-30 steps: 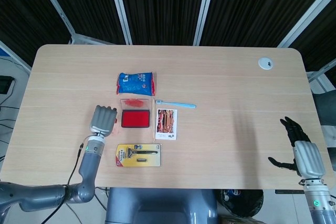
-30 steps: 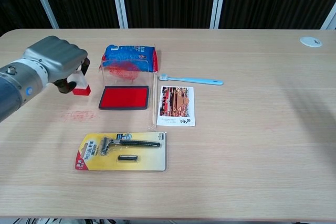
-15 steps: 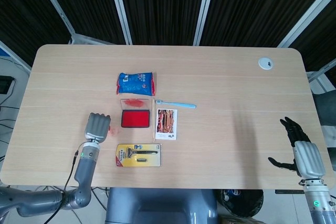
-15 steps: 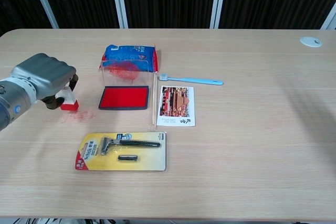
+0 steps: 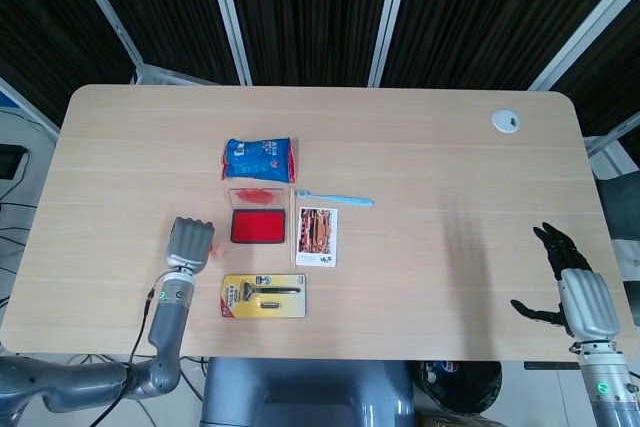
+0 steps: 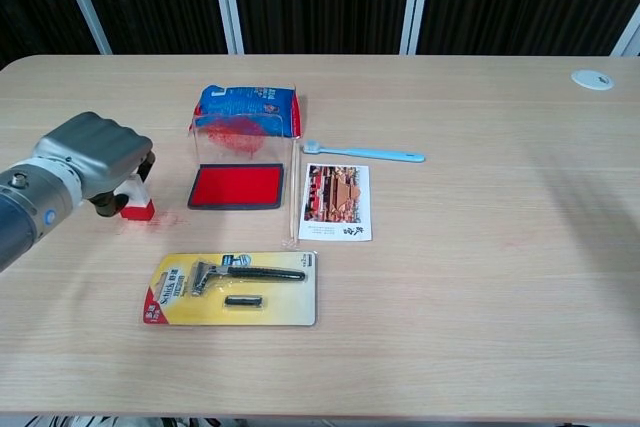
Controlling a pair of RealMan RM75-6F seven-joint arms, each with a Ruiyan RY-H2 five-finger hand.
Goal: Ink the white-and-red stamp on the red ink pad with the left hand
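My left hand [image 6: 95, 162] [image 5: 189, 244] grips the white-and-red stamp [image 6: 135, 201], whose red base sits on or just above the table, left of the red ink pad [image 6: 237, 186] [image 5: 258, 226]. The pad lies open with its clear lid standing at its far edge. In the head view the stamp shows only as a red sliver [image 5: 209, 245] beside the hand. My right hand [image 5: 572, 287] hangs open off the table's right front corner, seen only in the head view.
A blue snack packet [image 6: 246, 111] lies behind the pad. A blue toothbrush [image 6: 363, 153] and a picture card [image 6: 336, 202] lie to its right, with a thin stick [image 6: 291, 197] between. A packaged razor [image 6: 234, 287] sits near the front edge. Faint red stamp marks [image 6: 160, 219] show by the stamp.
The left hand carried the stamp away from the pad, leftward and toward the front, lowering it to the table; in the last half second it shifted slightly right. The right hand stayed still.
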